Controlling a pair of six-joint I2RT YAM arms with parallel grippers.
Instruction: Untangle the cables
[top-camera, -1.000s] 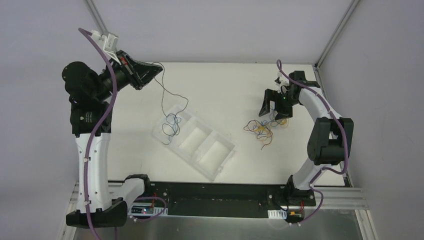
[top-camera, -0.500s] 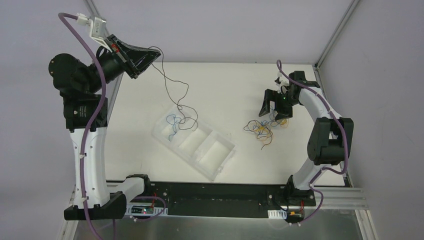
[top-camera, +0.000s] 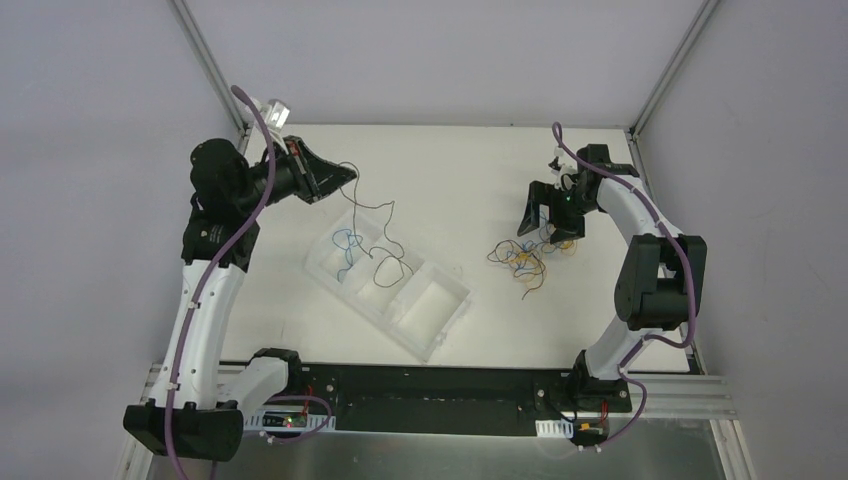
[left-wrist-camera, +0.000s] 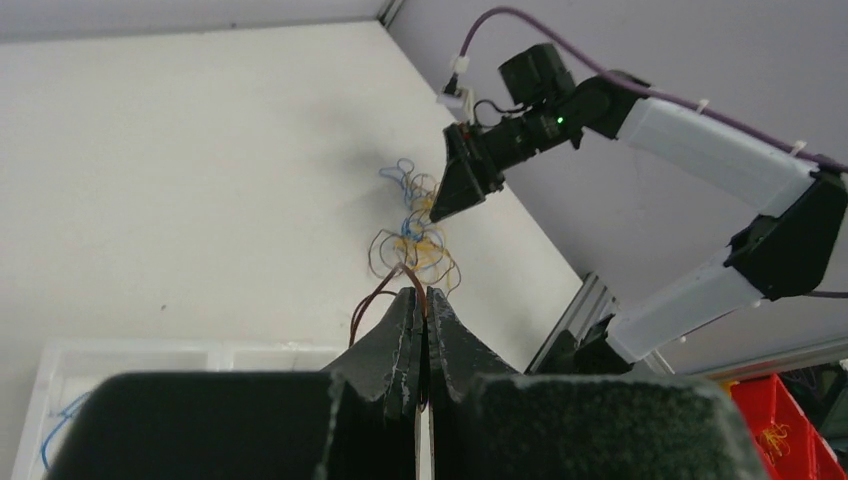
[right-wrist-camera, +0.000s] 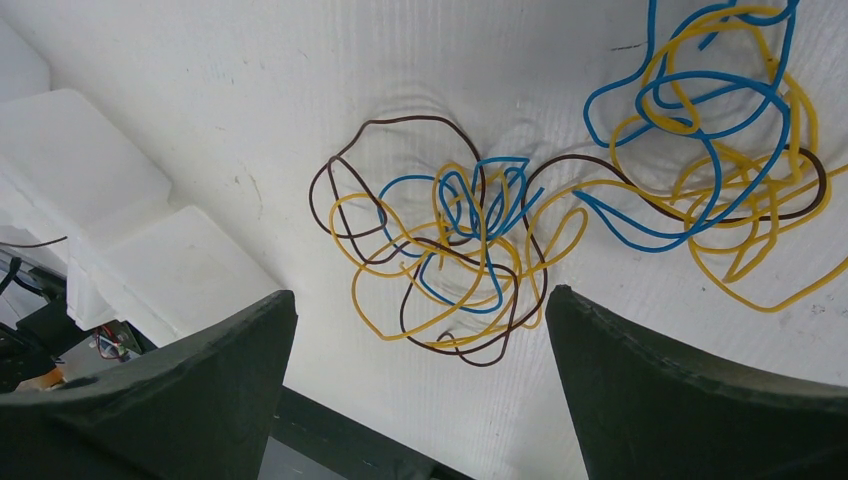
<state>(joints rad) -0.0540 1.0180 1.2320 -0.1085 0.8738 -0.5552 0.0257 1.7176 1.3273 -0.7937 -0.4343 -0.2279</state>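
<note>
I see my left gripper (left-wrist-camera: 421, 300) clamped on a brown cable (left-wrist-camera: 378, 296) trailing into the tray (top-camera: 432, 302); my right gripper (top-camera: 547, 226) hangs spread wide over the tangled cables (top-camera: 522, 260).

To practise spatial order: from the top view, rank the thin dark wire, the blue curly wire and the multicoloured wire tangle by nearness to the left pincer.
1. Thin dark wire: clamped in the left pincer.
2. Blue curly wire: in the white plastic tray.
3. Multicoloured wire tangle: far right.
</note>
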